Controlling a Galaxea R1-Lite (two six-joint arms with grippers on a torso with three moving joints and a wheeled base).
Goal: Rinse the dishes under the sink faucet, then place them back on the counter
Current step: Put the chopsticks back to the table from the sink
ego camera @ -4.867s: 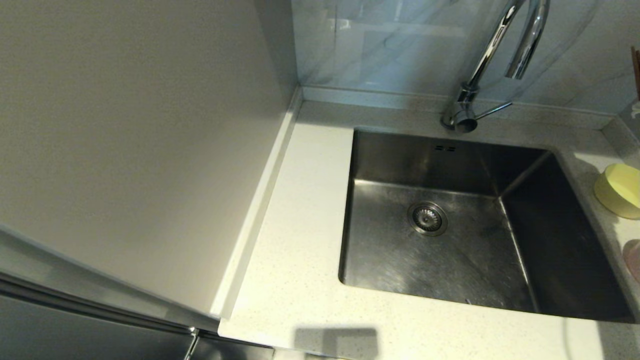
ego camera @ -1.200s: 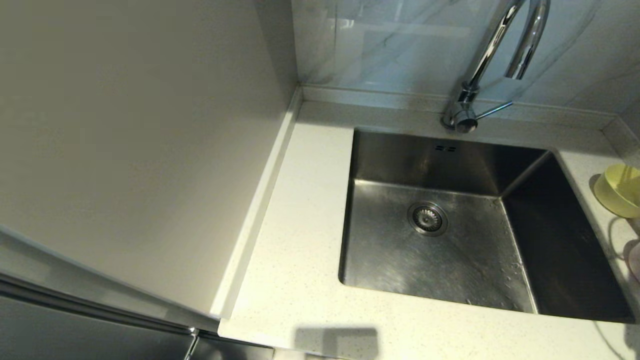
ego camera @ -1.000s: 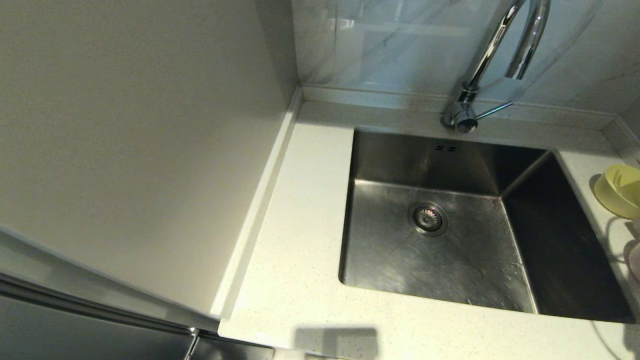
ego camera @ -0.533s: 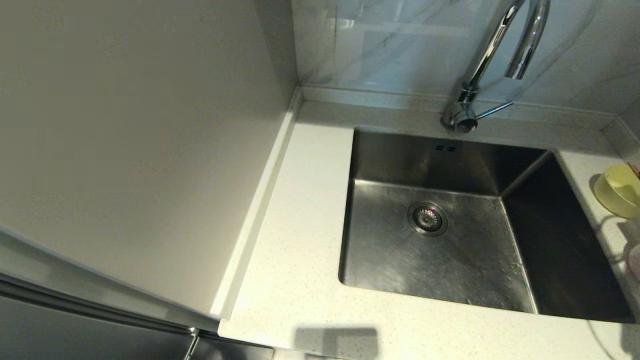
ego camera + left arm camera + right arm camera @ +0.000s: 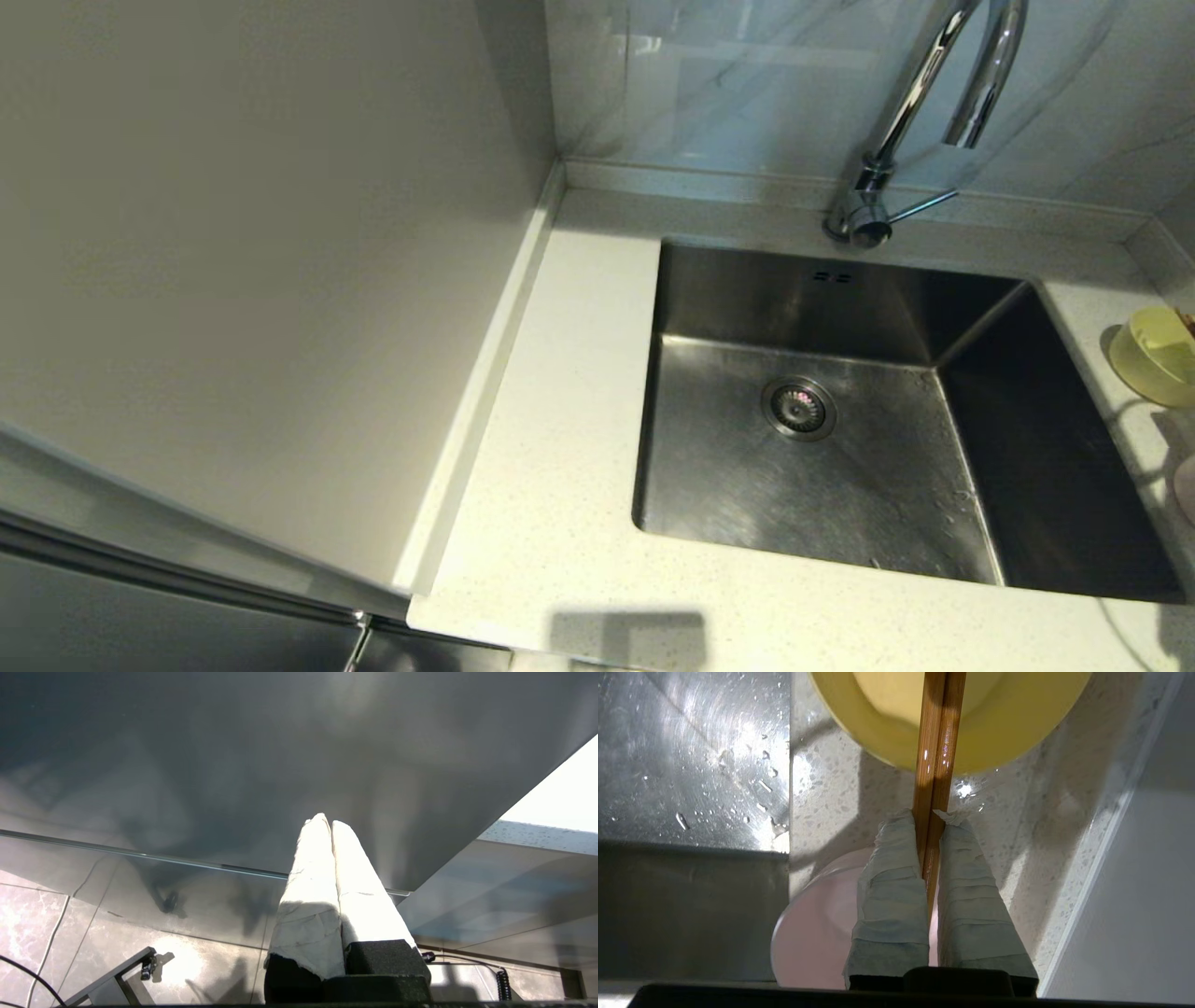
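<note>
In the head view, the sink (image 5: 822, 411) fills the centre right of the frame, its faucet (image 5: 920, 103) at the top right. The yellow bowl (image 5: 1158, 355) sits on the desk (image 5: 551, 467) at the right edge, with the pink dish (image 5: 1186, 490) just below it.

In the left wrist view, the left tool (image 5: 331, 823) hangs parked by a dark panel (image 5: 233, 765), fingers together.

In the right wrist view, the right tool (image 5: 930, 816) is clamped on the chopsticks (image 5: 937, 742), which cross over the bowl's rim, with the pink dish behind the fingers.
</note>
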